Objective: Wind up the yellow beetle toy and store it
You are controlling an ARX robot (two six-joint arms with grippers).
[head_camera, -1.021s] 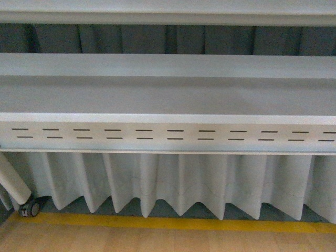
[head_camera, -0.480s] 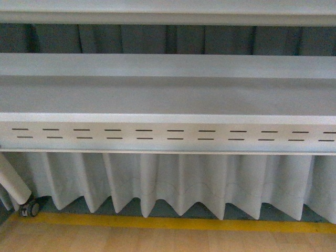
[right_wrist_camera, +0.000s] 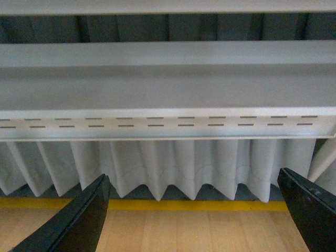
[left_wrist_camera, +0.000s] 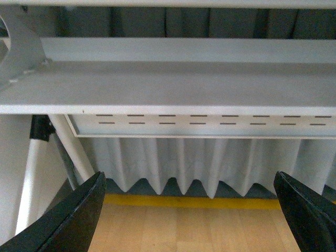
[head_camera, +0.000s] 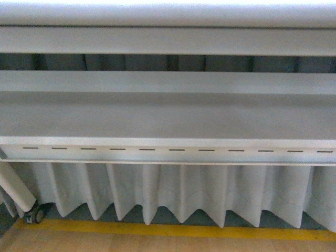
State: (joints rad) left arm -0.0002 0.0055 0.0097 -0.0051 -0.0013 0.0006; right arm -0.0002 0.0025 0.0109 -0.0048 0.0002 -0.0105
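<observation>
A smooth, matte grey-white metal shelf (head_camera: 168,118) runs across the front view, its flat front lip (head_camera: 168,152) punched with short dark slots. Below it hangs a white fabric skirt (head_camera: 178,189) in sharp, regular pleats with a zigzag hem. On the floor, a yellow stripe (head_camera: 173,231) borders pale wood-grain boards (head_camera: 157,244). A slanted white tube leg (head_camera: 13,186) ends in a small caster (head_camera: 35,215) at the left. Only the left wrist view shows a grey angled bracket (left_wrist_camera: 21,47) bolted to the shelf end. The left end effector (left_wrist_camera: 189,178) and the right end effector (right_wrist_camera: 194,176) each show two black tapered fingers spread wide with nothing between them. The yellow beetle toy appears in no view, so its place cannot be told.
</observation>
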